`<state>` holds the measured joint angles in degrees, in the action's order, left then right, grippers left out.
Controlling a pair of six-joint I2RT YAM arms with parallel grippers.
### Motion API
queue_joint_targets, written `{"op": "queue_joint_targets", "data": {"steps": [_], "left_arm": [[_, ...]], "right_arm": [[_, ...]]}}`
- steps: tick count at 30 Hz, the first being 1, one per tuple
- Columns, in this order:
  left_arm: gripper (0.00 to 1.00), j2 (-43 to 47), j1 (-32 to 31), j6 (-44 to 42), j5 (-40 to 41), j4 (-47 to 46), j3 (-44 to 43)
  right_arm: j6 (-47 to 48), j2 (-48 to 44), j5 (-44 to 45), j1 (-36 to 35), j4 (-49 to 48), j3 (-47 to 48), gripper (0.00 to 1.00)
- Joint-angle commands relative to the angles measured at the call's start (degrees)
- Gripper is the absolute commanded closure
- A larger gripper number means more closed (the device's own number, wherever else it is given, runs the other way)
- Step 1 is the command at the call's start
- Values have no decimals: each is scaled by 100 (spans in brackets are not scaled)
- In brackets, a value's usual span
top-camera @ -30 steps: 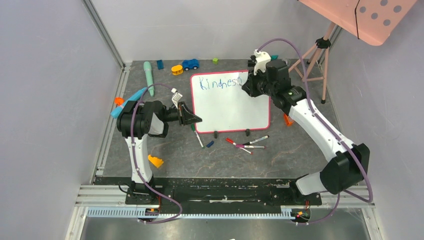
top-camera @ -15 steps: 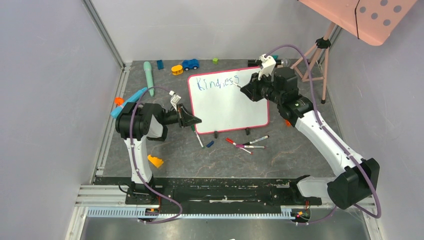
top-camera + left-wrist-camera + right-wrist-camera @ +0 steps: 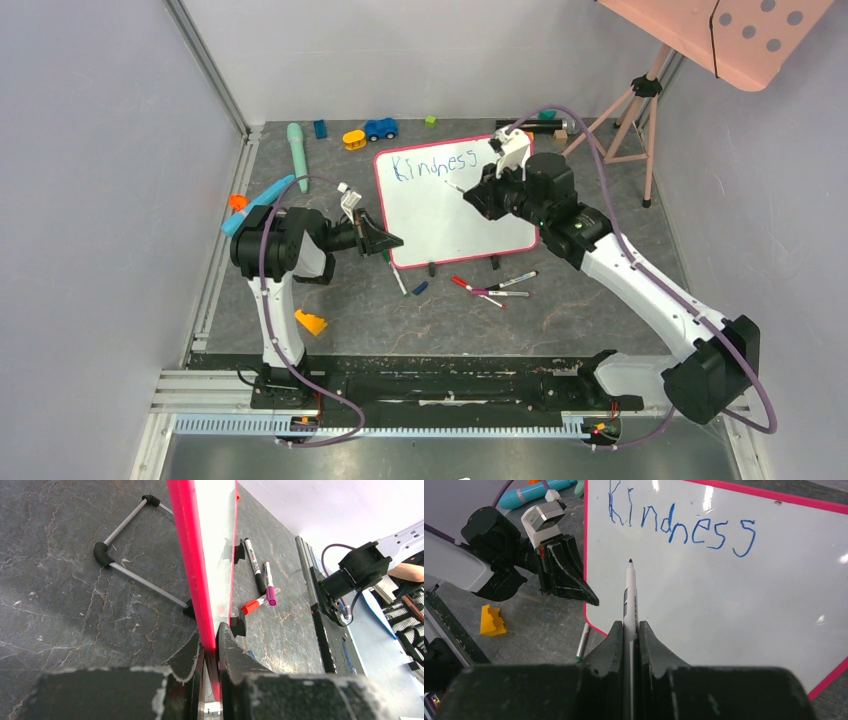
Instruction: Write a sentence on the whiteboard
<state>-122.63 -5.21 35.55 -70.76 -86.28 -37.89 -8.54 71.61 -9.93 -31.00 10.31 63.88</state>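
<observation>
A glossy white whiteboard (image 3: pixel 450 215) with a thin, rounded pink-red frame is shown standing on two small black clip feet on a dark, marbled, stone-look tabletop (image 3: pixel 580 300).

Its left edge is pinched between the black, wedge-shaped fingers (image 3: pixel 187 657) of the left gripper (image 3: pixel 385 240). The two jaws are pressed against opposite faces of the frame. Beyond and to the left of these fingers, a thin metal wire stand (image 3: pixel 135 575) with black rubber corners is seen behind the board. To the right of them, three slim loose pens (image 3: pixel 257 572) lie flat on the tabletop, two capped in red and magenta.

The right gripper (image 3: pixel 629 627) is clamped on a slender white marker (image 3: pixel 629 595) with a dark pointed tip. The barrel is squeezed between the matte black fingers and juts straight ahead of them toward the board's shiny face. Whether the tip touches the surface cannot be told.

Of the sentence (image 3: pixel 681 527), only the word "Kindness" is written, in wavering blue strokes along the top of the board, above and ahead of the right fingertips. To the left of these fingers, a thin green-tipped pen (image 3: pixel 582 642) and a blocky orange plastic piece (image 3: pixel 491 621) rest on the tabletop.
</observation>
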Motion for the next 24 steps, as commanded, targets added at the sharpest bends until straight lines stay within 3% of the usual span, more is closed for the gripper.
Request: {"op": "queue_joint_targets", "data": {"steps": [1,11,18,24], "left_arm": [[98,-159,28,-1021,157,-293,58],[98,-201,23,-1034,73,-293,28],[96,-26,-51,-1691,291,-293,368],[96,-190,-46,-1378,-28,-293,103]], "right_arm": [[-109,142,582,-290,-214,22,100],[-299,458,1332,-801,-316,104,100],[-181,852,1442,-1093,-346,375,100],[-73,1235,1439,-1279,-343,715,100]]}}
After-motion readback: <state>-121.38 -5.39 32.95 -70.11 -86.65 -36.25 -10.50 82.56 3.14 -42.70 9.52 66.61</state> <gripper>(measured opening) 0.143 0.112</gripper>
